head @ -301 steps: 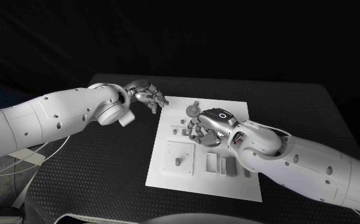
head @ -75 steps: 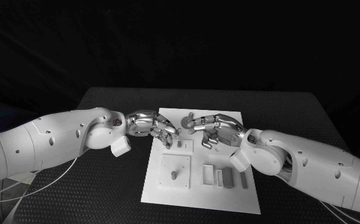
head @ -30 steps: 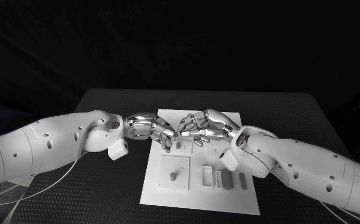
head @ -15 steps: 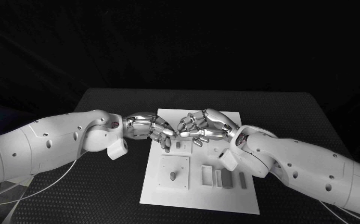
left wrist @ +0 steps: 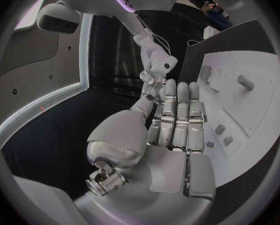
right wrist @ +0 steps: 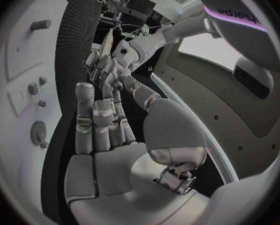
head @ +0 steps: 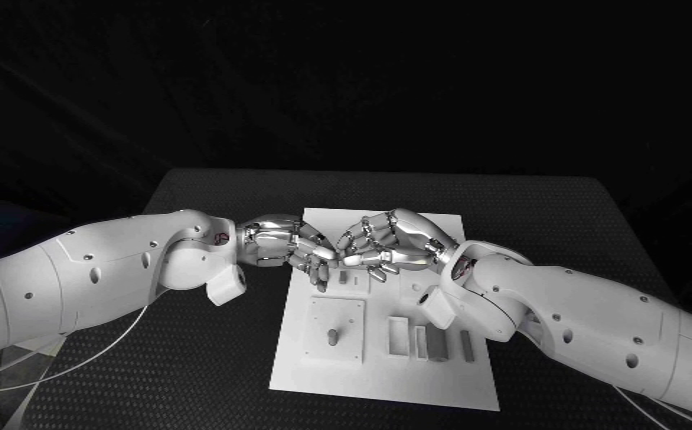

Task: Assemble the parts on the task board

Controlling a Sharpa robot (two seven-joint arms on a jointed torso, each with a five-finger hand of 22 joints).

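The white task board (head: 378,370) lies in the middle of the black table. My left hand (head: 294,245) and right hand (head: 384,244) hover knuckle to knuckle over its far half, almost touching. The left holds a small piece. In the wrist views the left hand (left wrist: 177,130) and the right hand (right wrist: 101,127) show straight fingers side by side and bare palms. On the near half sit a square plate with an upright peg (head: 335,335), two open trays and two grey blocks (head: 431,342). A round part (right wrist: 38,133) and small pieces (right wrist: 33,88) lie on the board under the right hand.
Black mat (head: 173,370) borders the board on both sides. White cables (head: 87,360) run along the table's left edge below my left arm. My right forearm (head: 562,320) crosses above the board's right edge.
Since ten seconds ago both hands have lifted and come together over the board's far half. In the last second the right hand edged slightly closer to the left.
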